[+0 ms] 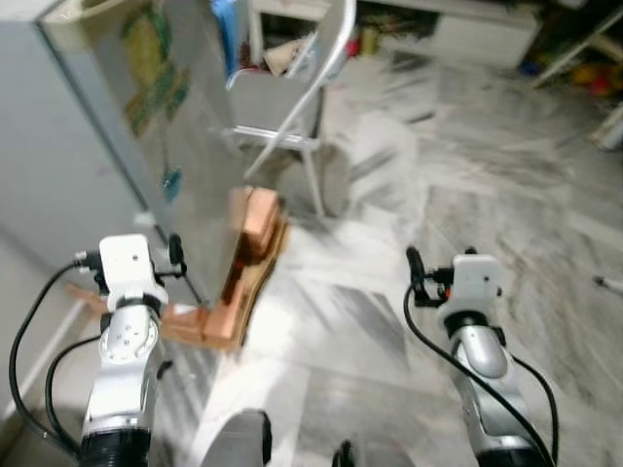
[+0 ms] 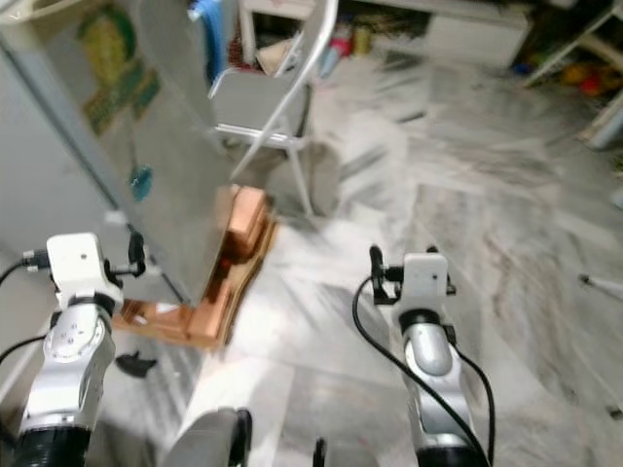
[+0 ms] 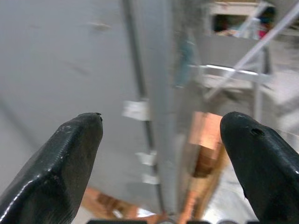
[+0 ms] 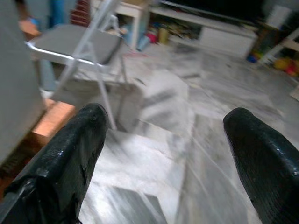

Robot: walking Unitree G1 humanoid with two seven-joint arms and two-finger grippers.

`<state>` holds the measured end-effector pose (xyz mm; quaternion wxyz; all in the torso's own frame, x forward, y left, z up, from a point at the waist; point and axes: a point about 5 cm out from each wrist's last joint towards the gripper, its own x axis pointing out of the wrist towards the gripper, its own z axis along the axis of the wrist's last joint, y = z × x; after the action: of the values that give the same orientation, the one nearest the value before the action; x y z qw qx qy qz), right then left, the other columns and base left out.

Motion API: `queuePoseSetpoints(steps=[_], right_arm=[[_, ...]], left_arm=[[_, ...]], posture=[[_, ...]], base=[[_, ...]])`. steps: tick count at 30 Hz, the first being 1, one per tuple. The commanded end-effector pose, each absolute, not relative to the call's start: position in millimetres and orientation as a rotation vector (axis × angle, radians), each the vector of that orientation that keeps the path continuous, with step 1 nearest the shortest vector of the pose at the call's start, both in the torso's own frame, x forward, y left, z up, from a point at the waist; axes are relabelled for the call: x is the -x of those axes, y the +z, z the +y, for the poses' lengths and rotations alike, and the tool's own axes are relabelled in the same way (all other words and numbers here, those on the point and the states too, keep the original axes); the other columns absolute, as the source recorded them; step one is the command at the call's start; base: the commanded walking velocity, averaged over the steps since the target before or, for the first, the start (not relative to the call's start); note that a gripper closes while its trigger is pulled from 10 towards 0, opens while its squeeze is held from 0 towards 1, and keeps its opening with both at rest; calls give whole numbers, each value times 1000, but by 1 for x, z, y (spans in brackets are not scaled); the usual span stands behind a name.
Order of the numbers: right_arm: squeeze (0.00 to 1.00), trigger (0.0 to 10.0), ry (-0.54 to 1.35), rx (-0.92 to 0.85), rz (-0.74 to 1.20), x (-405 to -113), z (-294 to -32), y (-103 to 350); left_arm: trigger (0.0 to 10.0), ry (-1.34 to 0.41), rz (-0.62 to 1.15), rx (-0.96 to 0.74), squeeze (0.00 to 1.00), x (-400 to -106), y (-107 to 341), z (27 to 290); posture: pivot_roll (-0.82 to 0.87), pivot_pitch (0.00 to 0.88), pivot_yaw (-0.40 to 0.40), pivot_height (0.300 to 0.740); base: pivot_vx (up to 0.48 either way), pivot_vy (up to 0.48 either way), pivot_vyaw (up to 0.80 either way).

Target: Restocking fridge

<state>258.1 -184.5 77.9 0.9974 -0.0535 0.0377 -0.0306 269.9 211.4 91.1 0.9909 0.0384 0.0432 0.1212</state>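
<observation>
Both grippers (image 3: pixel 161 154) (image 4: pixel 170 158) spread wide before grey fridge (image 1: pixel 88 146), nothing held.

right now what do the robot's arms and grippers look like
Both arms are silver metal with a white boxy block at the wrist and looping black cables: the left arm and the right arm. Each gripper has two long, rounded black fingers with a slightly textured surface, seen on the left gripper and right gripper.

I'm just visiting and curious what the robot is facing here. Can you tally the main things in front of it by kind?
Fridge: 1
Folding chair: 1
Copper-coloured stand under the fridge: 1
Robot grippers, both open and empty: 2, left gripper and right gripper
Total: 5
</observation>
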Motion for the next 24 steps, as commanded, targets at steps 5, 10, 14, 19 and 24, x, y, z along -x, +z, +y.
queuePoseSetpoints(steps=[5, 10, 14, 19, 24], right_arm=[[0, 10000, -79, 103, 66, -257, -189, 81], [0, 10000, -92, 106, 65, -255, -190, 81], [0, 10000, -114, 90, 81, -255, -192, 80], [0, 10000, -113, 104, 74, -256, -193, 81], [0, 10000, -115, 110, 73, -256, -194, 81]], left_arm=[[10000, 218, 91, -60, 0, -269, 88, 209], [10000, 191, 98, -47, 0, -266, 84, 204], [10000, 176, 102, -37, 0, -266, 82, 199], [10000, 152, 110, -14, 0, -266, 81, 194], [10000, 104, 102, -12, 0, -265, 80, 188]], posture=[[57, 110, -31, 740], [55, 108, -32, 740], [54, 107, -36, 740], [51, 107, -36, 740], [50, 105, -37, 740]], base=[[0, 0, 0], [0, 340, 0], [0, 480, -291], [0, 480, -770], [0, 480, 0]])
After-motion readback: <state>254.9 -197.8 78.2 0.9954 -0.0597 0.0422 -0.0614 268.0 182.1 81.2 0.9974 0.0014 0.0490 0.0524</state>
